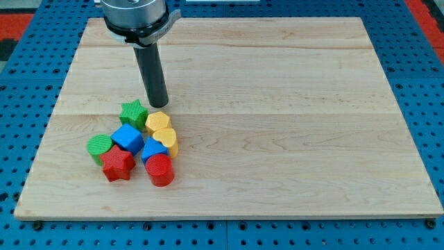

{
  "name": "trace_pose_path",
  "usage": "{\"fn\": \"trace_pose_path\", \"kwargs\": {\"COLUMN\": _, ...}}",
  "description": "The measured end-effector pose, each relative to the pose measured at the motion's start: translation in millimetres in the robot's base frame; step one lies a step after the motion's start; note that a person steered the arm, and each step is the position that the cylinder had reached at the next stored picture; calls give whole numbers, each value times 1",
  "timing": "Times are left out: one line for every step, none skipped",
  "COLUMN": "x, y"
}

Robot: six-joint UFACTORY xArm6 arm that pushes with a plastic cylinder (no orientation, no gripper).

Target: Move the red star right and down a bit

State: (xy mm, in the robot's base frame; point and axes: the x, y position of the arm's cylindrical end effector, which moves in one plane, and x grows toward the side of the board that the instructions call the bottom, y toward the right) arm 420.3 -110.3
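The red star [117, 164] lies on the wooden board [277, 104] at the lower left of a tight cluster of blocks. It touches a green cylinder [99, 146] at its upper left and a blue cube [127, 137] above it. My tip [159, 104] is above the cluster, just over the upper yellow block [158, 122] and right of the green star [133, 112]. The tip is well apart from the red star.
The cluster also holds a second yellow block [166, 139], a blue block [152, 148] and a red cylinder [160, 169] to the red star's right. A blue pegboard surface [21, 104] surrounds the board.
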Motion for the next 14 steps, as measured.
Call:
{"fn": "trace_pose_path", "kwargs": {"x": 0, "y": 0}}
{"fn": "trace_pose_path", "kwargs": {"x": 0, "y": -6}}
{"fn": "trace_pose_path", "kwargs": {"x": 0, "y": -8}}
{"fn": "trace_pose_path", "kwargs": {"x": 0, "y": -12}}
{"fn": "trace_pose_path", "kwargs": {"x": 0, "y": -16}}
{"fn": "trace_pose_path", "kwargs": {"x": 0, "y": -20}}
{"fn": "trace_pose_path", "kwargs": {"x": 0, "y": -24}}
{"fn": "trace_pose_path", "kwargs": {"x": -1, "y": -27}}
{"fn": "trace_pose_path", "kwargs": {"x": -1, "y": -27}}
{"fn": "trace_pose_path", "kwargs": {"x": -1, "y": -28}}
{"fn": "trace_pose_path", "kwargs": {"x": -3, "y": -41}}
{"fn": "trace_pose_path", "kwargs": {"x": -3, "y": -51}}
{"fn": "trace_pose_path", "kwargs": {"x": -4, "y": -53}}
{"fn": "trace_pose_path", "kwargs": {"x": -4, "y": -55}}
